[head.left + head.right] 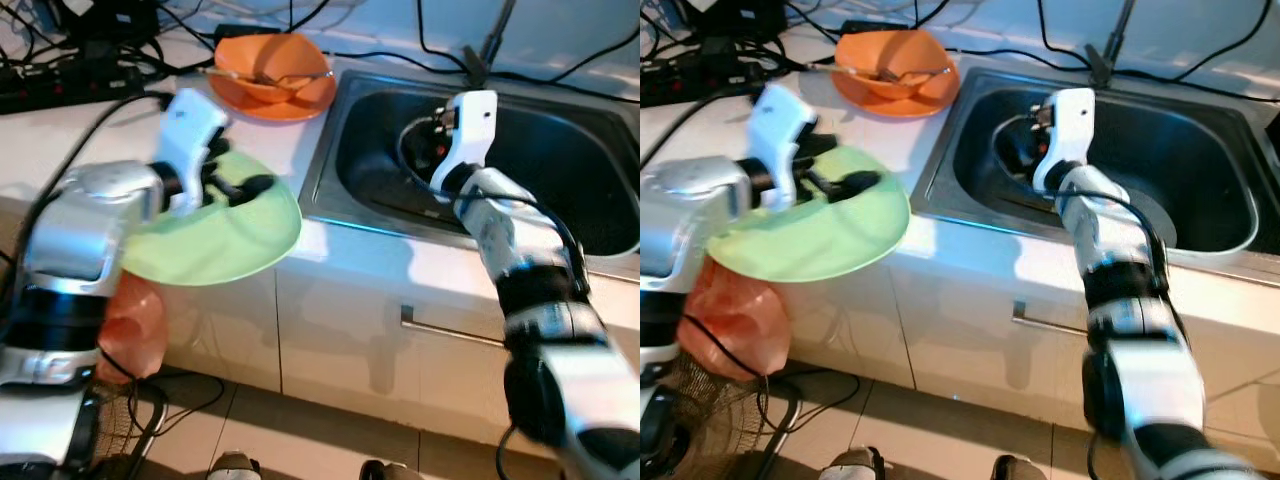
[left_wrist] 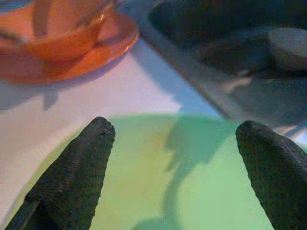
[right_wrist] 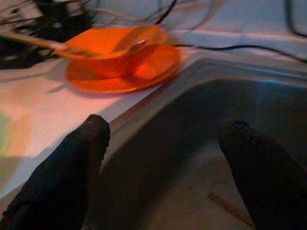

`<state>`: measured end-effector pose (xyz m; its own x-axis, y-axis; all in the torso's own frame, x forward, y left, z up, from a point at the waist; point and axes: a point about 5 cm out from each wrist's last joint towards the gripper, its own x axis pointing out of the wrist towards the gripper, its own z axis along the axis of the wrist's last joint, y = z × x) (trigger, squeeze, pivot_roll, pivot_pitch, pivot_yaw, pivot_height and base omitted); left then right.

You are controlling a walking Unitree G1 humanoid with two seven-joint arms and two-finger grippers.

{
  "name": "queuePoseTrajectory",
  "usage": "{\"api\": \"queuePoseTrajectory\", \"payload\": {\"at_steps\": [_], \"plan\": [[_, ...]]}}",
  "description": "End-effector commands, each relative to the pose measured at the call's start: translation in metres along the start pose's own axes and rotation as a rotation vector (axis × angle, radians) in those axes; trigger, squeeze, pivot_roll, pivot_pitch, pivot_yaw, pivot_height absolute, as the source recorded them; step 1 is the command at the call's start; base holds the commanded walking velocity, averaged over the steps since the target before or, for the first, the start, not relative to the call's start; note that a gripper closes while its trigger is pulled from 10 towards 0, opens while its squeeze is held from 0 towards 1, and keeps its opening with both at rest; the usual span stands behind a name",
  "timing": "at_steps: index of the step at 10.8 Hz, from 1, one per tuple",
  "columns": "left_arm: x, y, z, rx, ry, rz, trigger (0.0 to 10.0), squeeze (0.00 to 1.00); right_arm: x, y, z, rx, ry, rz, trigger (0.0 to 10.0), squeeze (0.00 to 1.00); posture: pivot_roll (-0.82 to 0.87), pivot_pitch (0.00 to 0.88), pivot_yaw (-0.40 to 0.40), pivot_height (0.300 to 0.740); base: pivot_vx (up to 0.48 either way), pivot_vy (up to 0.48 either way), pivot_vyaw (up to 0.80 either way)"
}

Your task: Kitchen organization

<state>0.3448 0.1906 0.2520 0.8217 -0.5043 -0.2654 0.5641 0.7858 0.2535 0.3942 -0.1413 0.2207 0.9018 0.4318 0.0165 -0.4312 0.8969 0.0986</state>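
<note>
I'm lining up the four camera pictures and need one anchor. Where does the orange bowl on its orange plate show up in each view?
Left eye view: orange bowl at top centre, on the counter left of the sink.
Right eye view: bowl at top, left of centre.
Left wrist view: bowl in the upper left corner, beyond the green plate.
Right wrist view: bowl upper left of centre.
Shared landmark: the sink's near left rim.

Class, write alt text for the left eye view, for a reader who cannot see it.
The robot's left pincer moves over a light green plate at the edge of a white counter. Its right pincer reaches over a dark steel sink. Behind the plate, an orange bowl sits on an orange plate.
</note>
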Motion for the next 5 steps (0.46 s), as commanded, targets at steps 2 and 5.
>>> {"api": "queuePoseTrajectory", "payload": {"at_steps": [2,5], "plan": [[-0.008,0.009,-0.007,-0.019,0.016,0.061,10.0,0.00,-0.010,0.001,0.000,-0.011,0.017,0.031,10.0,0.00,0.18,0.103,-0.042,0.740,0.000,0.000,0.00],[-0.022,0.027,-0.002,-0.062,-0.058,0.204,10.0,0.00,-0.018,0.000,-0.004,0.003,0.044,0.009,10.0,0.00,0.19,0.096,-0.042,0.740,0.000,0.000,0.00]]}}
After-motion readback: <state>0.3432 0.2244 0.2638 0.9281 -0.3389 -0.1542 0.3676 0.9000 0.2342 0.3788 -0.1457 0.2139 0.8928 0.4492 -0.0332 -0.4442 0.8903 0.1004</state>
